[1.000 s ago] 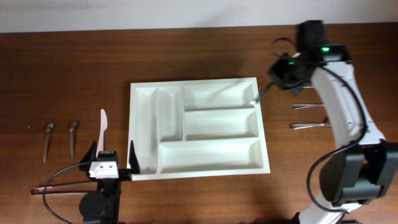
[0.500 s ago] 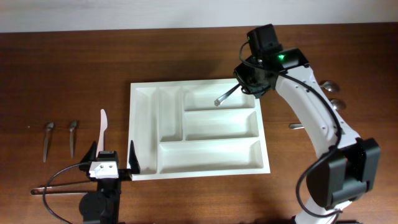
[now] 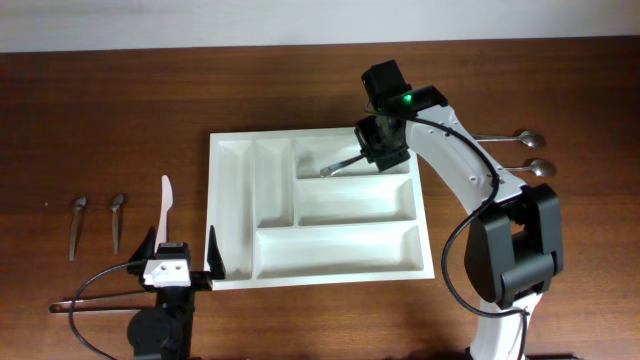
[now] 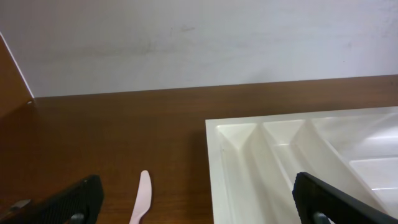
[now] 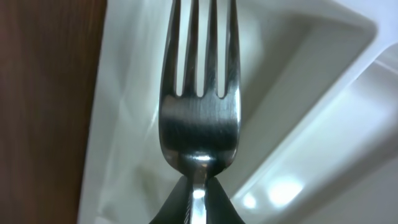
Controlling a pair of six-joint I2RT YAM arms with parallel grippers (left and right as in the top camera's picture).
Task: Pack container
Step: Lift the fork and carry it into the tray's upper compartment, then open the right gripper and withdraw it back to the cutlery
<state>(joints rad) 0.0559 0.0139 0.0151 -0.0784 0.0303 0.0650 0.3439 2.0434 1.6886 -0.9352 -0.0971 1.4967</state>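
Observation:
The container is a large white tray with several compartments in the middle of the table. My right gripper is shut on a metal fork by its neck and holds it over the top wide compartment, tines pointing right. From the right wrist the fork fills the view above the shut gripper, with the white tray beneath. My left gripper rests open at the tray's front left corner, nothing between its fingers. In its wrist view the left gripper straddles the tray's edge.
A pale plastic knife lies left of the tray, also seen as the knife from the left wrist. Two small spoons lie at the far left. Two more spoons lie right of the tray, beyond the right arm.
My right gripper has carried the fork left, from the tray's right edge to over the top wide compartment. The left arm has not moved.

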